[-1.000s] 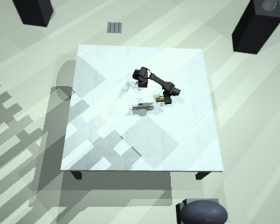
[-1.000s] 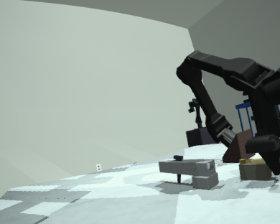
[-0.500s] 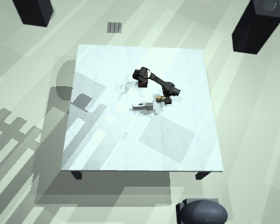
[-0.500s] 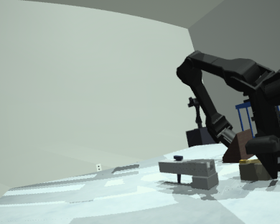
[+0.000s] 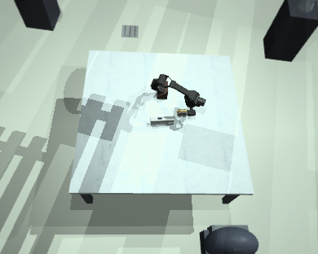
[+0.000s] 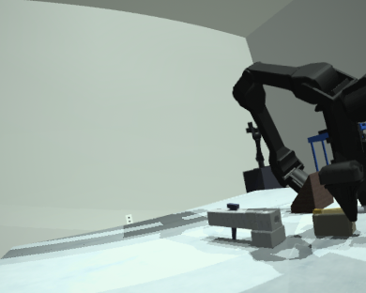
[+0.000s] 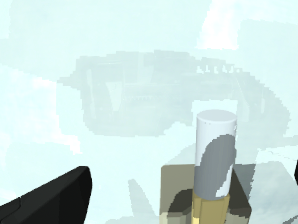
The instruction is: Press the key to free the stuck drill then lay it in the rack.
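The grey block fixture [image 5: 162, 121] [image 6: 243, 219] stands on the table. The dark blue key [image 5: 160, 118] [image 6: 233, 206] has its head at the block's top and its dark stem showing below. The drill [image 5: 182, 110] [image 6: 327, 211] [image 7: 215, 150], with a gold body and a pale grey round shank, lies in the khaki rack [image 6: 332, 226] [image 7: 175, 184], its shank sticking out past the rack's end. My gripper [image 5: 192, 113] [image 6: 358, 211] [image 7: 199, 174] is open and low over the shank, which shows between the spread fingers in the wrist view. Much of the gold body is out of the wrist view.
A dark red-brown wedge block [image 5: 162, 94] [image 6: 316, 194] stands by the arm's base. The grey fixture is to the left of the rack in the top and exterior views. The white table [image 5: 152, 171] [image 6: 175, 268] carries broad shadows.
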### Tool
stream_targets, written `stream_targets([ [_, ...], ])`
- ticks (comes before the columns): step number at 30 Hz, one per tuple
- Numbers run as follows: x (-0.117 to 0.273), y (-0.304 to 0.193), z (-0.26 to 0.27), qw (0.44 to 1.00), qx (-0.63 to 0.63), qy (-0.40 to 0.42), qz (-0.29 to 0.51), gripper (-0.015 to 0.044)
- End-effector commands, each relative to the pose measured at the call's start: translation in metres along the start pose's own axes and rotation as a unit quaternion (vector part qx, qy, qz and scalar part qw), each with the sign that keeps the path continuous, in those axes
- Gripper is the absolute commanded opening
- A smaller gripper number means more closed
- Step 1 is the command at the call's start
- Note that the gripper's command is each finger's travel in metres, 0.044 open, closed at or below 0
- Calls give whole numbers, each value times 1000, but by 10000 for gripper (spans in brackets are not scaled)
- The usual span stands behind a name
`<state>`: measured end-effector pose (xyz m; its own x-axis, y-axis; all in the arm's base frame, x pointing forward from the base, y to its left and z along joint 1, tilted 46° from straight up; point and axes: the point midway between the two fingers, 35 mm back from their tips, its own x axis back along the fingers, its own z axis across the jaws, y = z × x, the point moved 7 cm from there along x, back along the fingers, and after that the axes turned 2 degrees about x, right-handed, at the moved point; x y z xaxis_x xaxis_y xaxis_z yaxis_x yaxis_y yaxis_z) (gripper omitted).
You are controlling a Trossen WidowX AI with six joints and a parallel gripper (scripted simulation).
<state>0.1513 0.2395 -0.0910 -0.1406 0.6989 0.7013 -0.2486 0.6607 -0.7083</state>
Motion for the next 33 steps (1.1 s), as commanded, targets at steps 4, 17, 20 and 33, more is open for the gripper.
stream_targets([
  [4, 30, 0, -2, 1000, -5, -1, -5, 440],
  [17, 79, -2, -10, 993, -18, -74, -87, 440],
  [20, 109, -9, -15, 977, -35, -137, -157, 440],
  [33, 246, -82, -7, 811, -121, -391, -418, 440],
])
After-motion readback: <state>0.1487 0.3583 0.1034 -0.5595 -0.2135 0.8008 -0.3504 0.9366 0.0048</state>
